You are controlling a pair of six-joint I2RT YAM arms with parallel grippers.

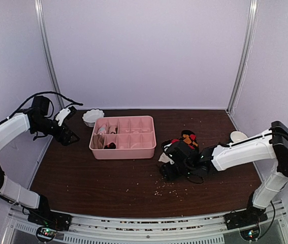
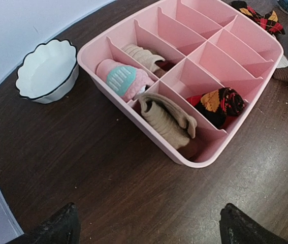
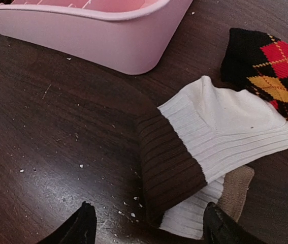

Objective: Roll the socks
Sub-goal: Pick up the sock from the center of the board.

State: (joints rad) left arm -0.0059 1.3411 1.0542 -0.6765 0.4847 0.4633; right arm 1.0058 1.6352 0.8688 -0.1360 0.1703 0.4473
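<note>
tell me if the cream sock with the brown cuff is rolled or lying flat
Flat, not rolled: the right wrist view shows the cream sock lying on the table, folded over but with no coil in it.

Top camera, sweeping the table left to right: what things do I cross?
White bowl → pink tray → loose socks → small white dish at the far right.
</note>
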